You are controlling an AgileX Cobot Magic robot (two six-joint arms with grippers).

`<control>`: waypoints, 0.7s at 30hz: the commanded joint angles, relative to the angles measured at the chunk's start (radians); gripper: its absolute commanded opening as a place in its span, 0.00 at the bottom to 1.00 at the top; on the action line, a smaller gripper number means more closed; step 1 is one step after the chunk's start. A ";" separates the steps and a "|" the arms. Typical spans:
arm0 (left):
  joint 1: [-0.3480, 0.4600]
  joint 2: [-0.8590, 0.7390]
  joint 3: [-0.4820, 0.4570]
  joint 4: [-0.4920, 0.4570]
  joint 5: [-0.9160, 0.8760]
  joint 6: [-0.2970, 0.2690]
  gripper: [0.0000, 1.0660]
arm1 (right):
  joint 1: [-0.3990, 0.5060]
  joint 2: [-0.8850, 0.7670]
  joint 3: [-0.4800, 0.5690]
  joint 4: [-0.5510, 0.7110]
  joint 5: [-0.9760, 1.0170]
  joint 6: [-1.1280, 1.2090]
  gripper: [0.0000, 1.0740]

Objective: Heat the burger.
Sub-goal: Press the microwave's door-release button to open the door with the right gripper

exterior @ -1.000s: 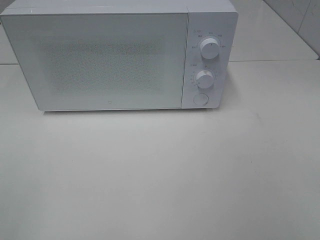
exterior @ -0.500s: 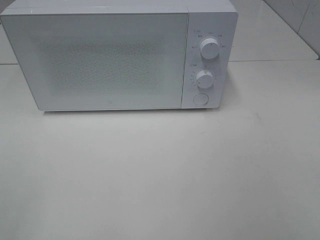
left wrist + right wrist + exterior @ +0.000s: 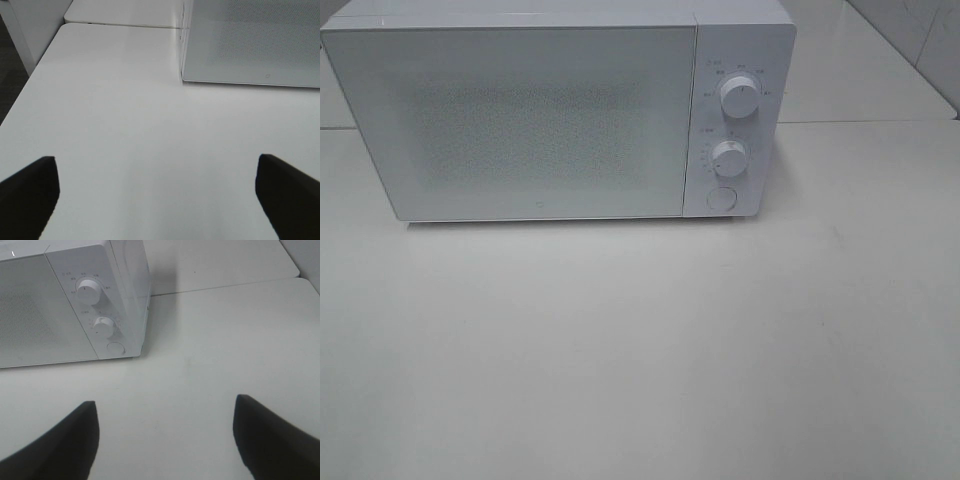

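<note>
At the back of the table [image 3: 640, 350], seen from the high camera, a white microwave [image 3: 560, 110] stands with its door [image 3: 520, 120] shut. Its upper dial [image 3: 739, 97], lower dial [image 3: 729, 157] and round button [image 3: 721, 198] sit on the right-hand panel. The burger shows nowhere, and the frosted door hides whether it is inside. Neither arm reaches into this view.

From the left wrist, the left gripper [image 3: 155, 162] hangs over bare table with its jaws wide apart and nothing between them, the microwave's corner ahead.

From the right wrist, the right gripper [image 3: 165, 402] is likewise spread and empty, facing the control panel.

If the burger is already inside, the step is probably setting a dial. The right arm is the better placed. It should come at the knob squarely, close lightly on both sides, and turn about the knob's own axis without shoving the oven back.

Compared with a second ago, nothing in the high view has shifted.
</note>
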 commanded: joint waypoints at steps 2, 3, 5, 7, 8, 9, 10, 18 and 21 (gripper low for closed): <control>0.002 -0.005 0.002 -0.001 0.001 -0.006 0.94 | -0.007 0.068 -0.006 -0.007 -0.098 -0.007 0.67; 0.002 -0.005 0.002 -0.001 0.001 -0.006 0.94 | -0.007 0.085 -0.006 -0.007 -0.115 -0.007 0.67; 0.002 -0.005 0.002 -0.001 0.001 -0.006 0.94 | -0.007 0.117 -0.006 -0.007 -0.144 -0.007 0.67; 0.002 -0.005 0.002 -0.001 0.001 -0.006 0.94 | -0.007 0.135 -0.006 -0.007 -0.158 -0.007 0.67; 0.002 -0.005 0.002 -0.001 0.001 -0.006 0.94 | -0.007 0.172 -0.006 -0.007 -0.186 -0.007 0.67; 0.002 -0.005 0.002 -0.001 0.001 -0.006 0.94 | -0.007 0.206 -0.006 -0.007 -0.208 -0.007 0.67; 0.002 -0.005 0.002 -0.001 0.001 -0.006 0.94 | -0.007 0.206 -0.006 -0.007 -0.208 -0.007 0.67; 0.002 -0.005 0.002 -0.001 0.001 -0.006 0.94 | -0.007 0.371 -0.006 -0.007 -0.302 -0.007 0.67; 0.002 -0.005 0.002 -0.001 0.001 -0.006 0.94 | -0.007 0.429 -0.006 -0.007 -0.352 -0.006 0.67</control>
